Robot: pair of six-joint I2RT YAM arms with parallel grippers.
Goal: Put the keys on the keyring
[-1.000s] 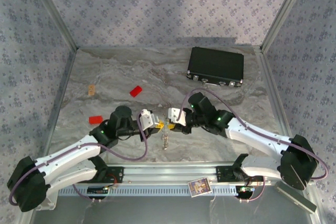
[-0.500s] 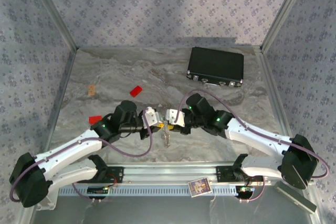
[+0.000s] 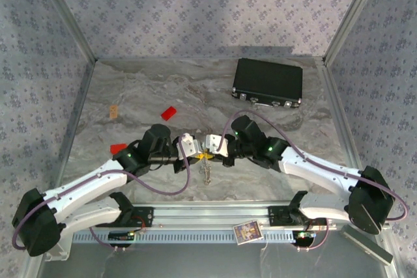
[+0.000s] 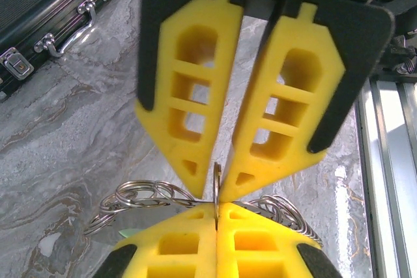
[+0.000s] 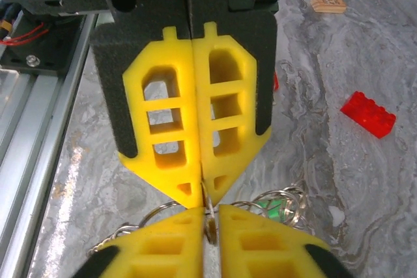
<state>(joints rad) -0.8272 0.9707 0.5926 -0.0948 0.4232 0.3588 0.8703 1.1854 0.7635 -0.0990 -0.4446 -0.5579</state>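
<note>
Hidden: the meeting fingertips cover the middle of the keyring [image 4: 146, 193]; its wire loops show only where they fan out to either side.
Hard to make out: from above, the pinch is a small yellow and silver blur, and I cannot tell whether the chain [image 3: 206, 174] hangs or lies flat.
Cut off: the black case [image 3: 268, 83] runs off the top left corner of the left wrist view, leaving only latches and a handle.
Left gripper [image 4: 215, 187]: fingers pressed together, pinching a thin edge of the keyring at the tips.
Right gripper [image 5: 203, 191]: fingers slightly apart, tip to tip with the left one, closing on the same ring edge.
Keyring place: between the two grippers, over the middle of the worktop [image 3: 130, 89], nearer its near edge, with the chain trailing toward that edge.
Green key [image 5: 270, 205]: one green head, mostly screened by loops, just beside the right fingertips.
Keys counted: one for sure; the bunch is too tangled to count more.
Red blocks [image 3: 169, 112]: two, one left of centre, the second block [image 3: 118, 149] near the left edge.
Tan piece [image 3: 114, 111]: one, by the left edge.
Case count: one, at the far right corner.
</note>
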